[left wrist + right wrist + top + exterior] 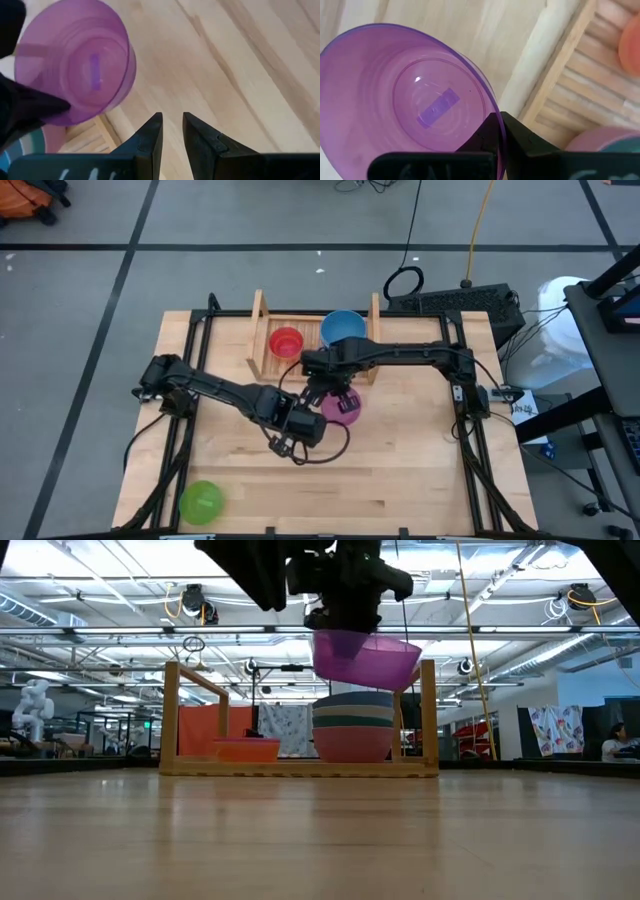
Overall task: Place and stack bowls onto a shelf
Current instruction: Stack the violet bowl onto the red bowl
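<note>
A purple bowl (341,408) hangs in the air, tilted, just in front of the shelf (262,330), its rim pinched by the right claw (499,131) with both fingers pressed onto the thin wall. Seen level across the surface (420,470), it floats above and slightly in front of a stack of bowls (353,726) standing at one end of the shelf.

To finish this step well, I judge the bowl should be levelled, carried over the stack until their centres line up, then lowered straight down so it nests rather than catching a rim or knocking the upright side board beside the stack. The grip is on one edge only, so a slow descent seems wise.

The stack's top bowl is blue (343,328), with teal and pink layers visible below it (how many lie beneath I cannot count). A red bowl (286,341) sits alone at the other end of the shelf, empty. A green bowl (200,501) waits on the surface, well apart, near its front corner.

The left claw (172,131) hovers just beside the purple bowl, fingers slightly parted, holding nothing.
</note>
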Controlling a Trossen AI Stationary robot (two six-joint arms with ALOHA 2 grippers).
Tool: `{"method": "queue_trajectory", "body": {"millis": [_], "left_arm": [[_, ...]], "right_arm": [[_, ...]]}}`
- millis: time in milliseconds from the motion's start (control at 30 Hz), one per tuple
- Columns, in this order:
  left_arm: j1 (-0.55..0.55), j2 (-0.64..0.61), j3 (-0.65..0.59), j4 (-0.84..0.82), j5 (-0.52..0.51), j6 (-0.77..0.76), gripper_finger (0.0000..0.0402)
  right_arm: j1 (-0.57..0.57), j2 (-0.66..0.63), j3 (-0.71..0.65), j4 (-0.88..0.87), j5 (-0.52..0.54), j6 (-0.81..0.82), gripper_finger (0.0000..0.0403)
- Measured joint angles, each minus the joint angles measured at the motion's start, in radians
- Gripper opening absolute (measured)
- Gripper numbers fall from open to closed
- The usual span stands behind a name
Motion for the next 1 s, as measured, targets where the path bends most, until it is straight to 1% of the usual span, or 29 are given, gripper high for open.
{"method": "queue_trajectory", "body": {"millis": [100,333,567,667,767,867,1000], "left_arm": [[-0.006,-0.001,-0.002,0.005,-0.002,0.048,0.0081],[-0.003,-0.001,-0.003,0.006,-0.008,0.025,0.0081],[0.003,-0.020,-0.003,0.000,-0.015,-0.175,0.0081],[0.009,-0.053,-0.004,-0.023,-0.030,-0.245,0.0081],[0.011,-0.098,-0.007,-0.048,-0.057,-0.282,0.0081],[0.017,-0.134,-0.006,-0.054,-0.082,-0.278,0.0081],[0.021,-0.151,-0.006,-0.055,-0.082,-0.195,0.0081]], "right_arm": [[0.008,0.000,0.000,0.012,0.024,0.004,0.0000],[0.003,0.000,0.000,0.018,0.035,0.040,0.0000],[-0.033,0.000,0.002,0.060,0.028,0.108,0.0000],[-0.057,0.000,0.002,0.088,0.026,0.110,0.0000],[-0.078,0.000,0.013,0.110,0.026,0.110,0.0000],[-0.089,0.000,0.027,0.113,0.026,0.097,0.0000],[-0.091,0.000,0.028,0.109,0.009,0.079,0.0000]]}}
